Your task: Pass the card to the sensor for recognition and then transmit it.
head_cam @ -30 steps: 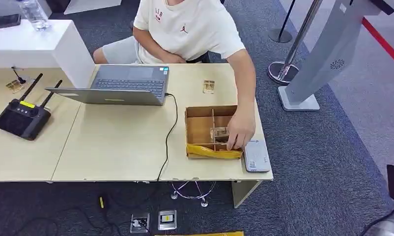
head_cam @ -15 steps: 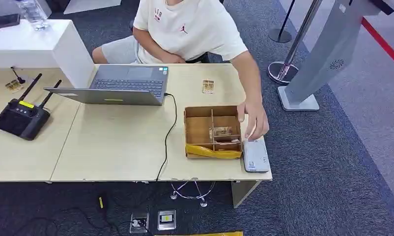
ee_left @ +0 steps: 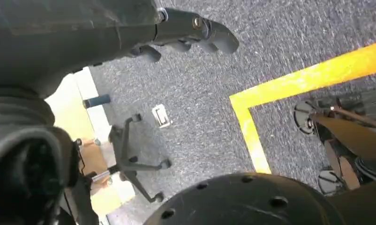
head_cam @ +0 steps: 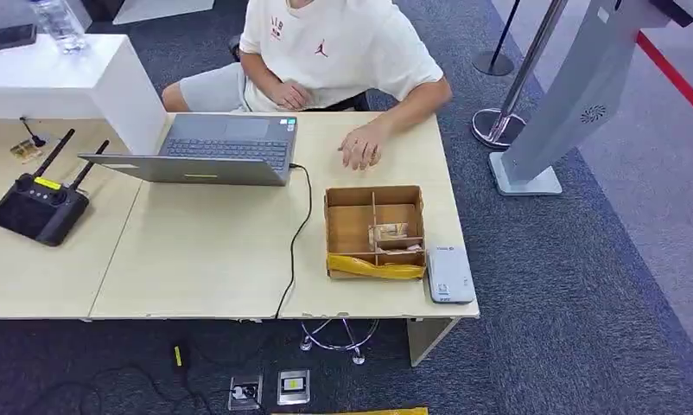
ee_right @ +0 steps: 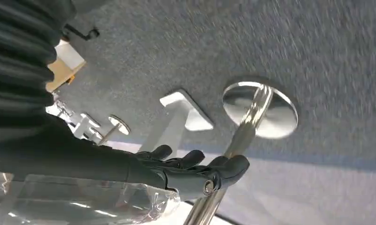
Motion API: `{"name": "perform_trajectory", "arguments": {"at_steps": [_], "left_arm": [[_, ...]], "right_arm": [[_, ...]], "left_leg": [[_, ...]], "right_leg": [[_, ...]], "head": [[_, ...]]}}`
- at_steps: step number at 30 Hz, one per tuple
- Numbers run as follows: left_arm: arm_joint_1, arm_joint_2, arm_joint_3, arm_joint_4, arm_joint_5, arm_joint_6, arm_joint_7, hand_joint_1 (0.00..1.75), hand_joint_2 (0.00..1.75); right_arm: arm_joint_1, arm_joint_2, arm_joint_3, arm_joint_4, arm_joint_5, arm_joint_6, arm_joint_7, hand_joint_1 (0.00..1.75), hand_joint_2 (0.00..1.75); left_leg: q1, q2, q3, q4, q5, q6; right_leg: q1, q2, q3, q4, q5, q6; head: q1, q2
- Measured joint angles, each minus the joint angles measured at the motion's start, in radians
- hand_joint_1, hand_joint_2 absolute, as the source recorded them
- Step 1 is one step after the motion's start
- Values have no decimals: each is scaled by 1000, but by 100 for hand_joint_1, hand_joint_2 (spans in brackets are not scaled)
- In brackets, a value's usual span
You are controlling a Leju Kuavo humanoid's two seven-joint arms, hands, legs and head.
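- Hands first: found left hand (ee_left: 191, 33) hanging over grey carpet, dark fingers (ee_left: 221, 40) loosely apart and lightly curved, nothing in them.
- Found right hand (ee_right: 191, 171) low as well, over carpet near a chromed post base (ee_right: 261, 110); fingers (ee_right: 233, 165) stretched and apart, nothing held.
- Placed neither hand over the table (head_cam: 205, 251).
- Located card (head_cam: 390, 232) ahead of both hands and off to the right, lying flat in a right-hand compartment of the cardboard box (head_cam: 350, 226), close to the box's front.
- Read the card's long axis as roughly parallel to the table's front edge; too small to confirm.
- Judged the right hand the nearer, since box and sensor (head_cam: 450, 275) sat at the table's right end.
- Judged the reach as forward, up over the front edge, then down past the box wall; thin flat card on a box floor likely awkward to pinch.
- Logged sensor as a pale, smooth, rounded-corner slab, flat on the table, touching or just beside the box's right wall.
- Logged box as brown corrugated board with thin dividers and a crinkled yellow strip (head_cam: 373, 268) along its front.
- Noted pale wood-grain tabletop, matte.
- Noted a person's hand (head_cam: 360, 152) resting on the table beyond the box, apart from it.
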Motion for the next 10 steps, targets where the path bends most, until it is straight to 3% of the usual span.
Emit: {"name": "perform_trajectory", "arguments": {"at_steps": [10], "left_arm": [[0,8,0,-2,21,0,-14,0,0]], "right_arm": [[-8,8,-13,123,30,94,-44,0,175]], "left_leg": [[0,0,0,0,0,0]], "right_leg": [[0,0,1,0,0,0]], "head": [[0,0]]}}
